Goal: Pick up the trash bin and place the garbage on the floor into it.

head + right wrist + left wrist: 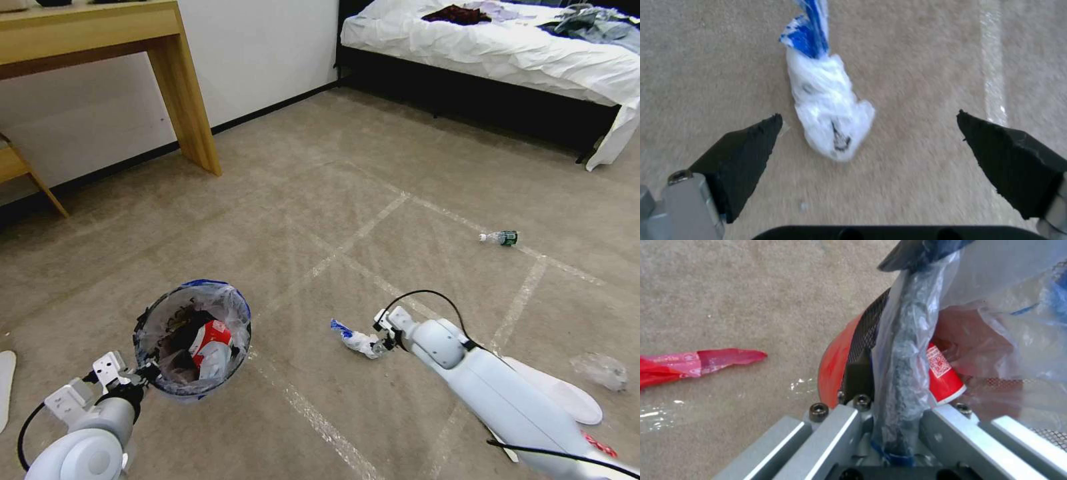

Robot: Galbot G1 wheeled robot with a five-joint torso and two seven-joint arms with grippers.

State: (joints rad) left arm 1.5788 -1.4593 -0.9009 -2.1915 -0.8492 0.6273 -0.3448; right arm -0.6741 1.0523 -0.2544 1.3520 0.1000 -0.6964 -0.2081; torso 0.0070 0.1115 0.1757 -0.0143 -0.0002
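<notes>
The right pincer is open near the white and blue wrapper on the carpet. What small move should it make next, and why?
Probably ease the right pincer forward and down until its fingers straddle the white and blue wrapper, then close. Its jaws stand wide open and the wrapper lies on the floor just ahead of them, not yet between them. The left pincer already holds the trash bin by its rim.

White wall [267,47] — wooden desk [87,33], bed [493,53].
</notes>
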